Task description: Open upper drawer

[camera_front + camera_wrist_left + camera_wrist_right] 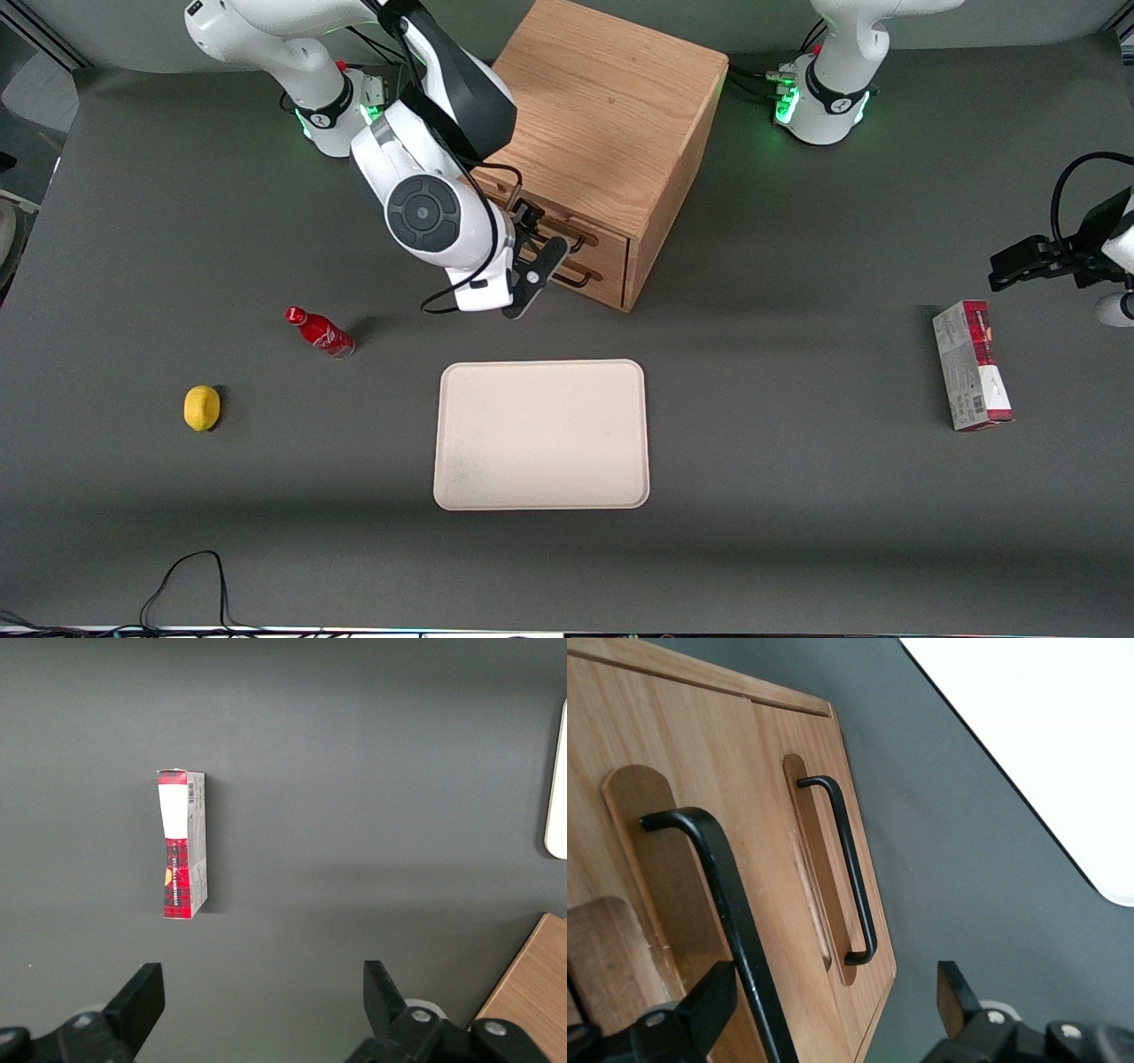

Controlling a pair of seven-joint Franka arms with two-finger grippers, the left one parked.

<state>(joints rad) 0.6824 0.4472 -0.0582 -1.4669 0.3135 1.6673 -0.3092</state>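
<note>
Oak, light and plainly grained, makes up the wooden cabinet standing farther from the front camera than the cream rectangular tray, whose flat bed holds nothing. The cabinet's front carries two like drawers; the upper drawer, a wide shallow box with a long black wire handle, sits flush and shut, directly above the lower drawer with its own black handle. The black two-finger gripper of the right arm hangs just in front of the drawer fronts, fingers spread apart with the upper handle running between them, not clamped. A small red bottle with white script, unreadable, lies near a yellow lemon. Toward the parked arm's end lies a red-and-white carton bearing a barcode; its lettering cannot be read.
</note>
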